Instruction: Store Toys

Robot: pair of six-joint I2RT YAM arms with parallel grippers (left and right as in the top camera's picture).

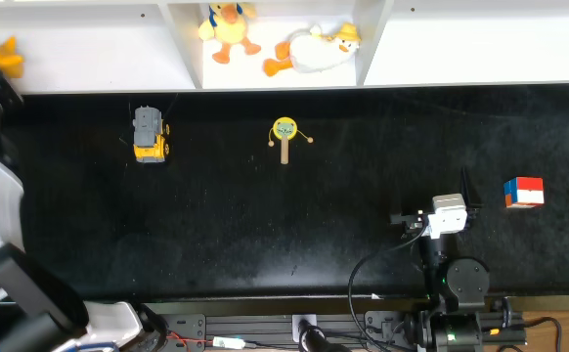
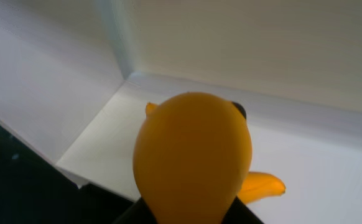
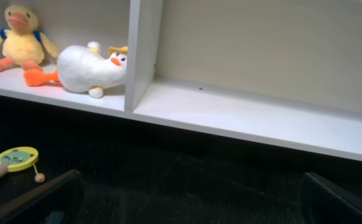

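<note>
Altogether one each: duck point(image 1: 228, 27), goose point(image 1: 314, 51), orange toy point(image 2: 193, 155), truck point(image 1: 150, 134), rattle point(image 1: 284, 135), cube point(image 1: 524, 193).

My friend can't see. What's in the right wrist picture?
A white shelf stands behind a black table; in one compartment a yellow plush duck sits upright and a white plush duck lies beside it. A small drum rattle lies on the table, beyond the open right gripper.
</note>
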